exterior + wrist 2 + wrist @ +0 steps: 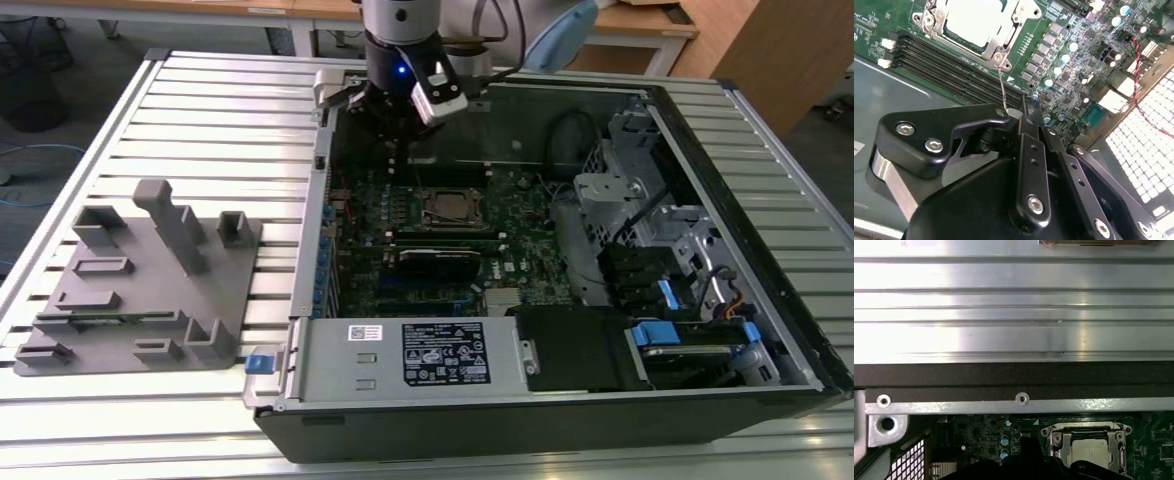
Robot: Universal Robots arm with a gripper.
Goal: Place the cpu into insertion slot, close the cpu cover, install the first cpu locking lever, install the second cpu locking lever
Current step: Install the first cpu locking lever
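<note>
Hanging inside the open computer case [534, 425], the gripper [395, 145] sat low over the motherboard [527, 240], at about eleven o'clock from the insertion slot [424, 208] in the exterior view. Its fingers [1029, 145] were drawn narrow, tips together. The free end of a thin wire locking lever [1001, 82] reached right up to them, though whether it was pinched or merely touched I could not tell. The lever's other end met a corner of the slot. The cpu [1091, 451] lay seated in the slot, silver top up, with the cpu cover [1084, 429] flat around it. Out on the slatted table [200, 110] stood a grey fixture [147, 290], at nine o'clock from the case.
</note>
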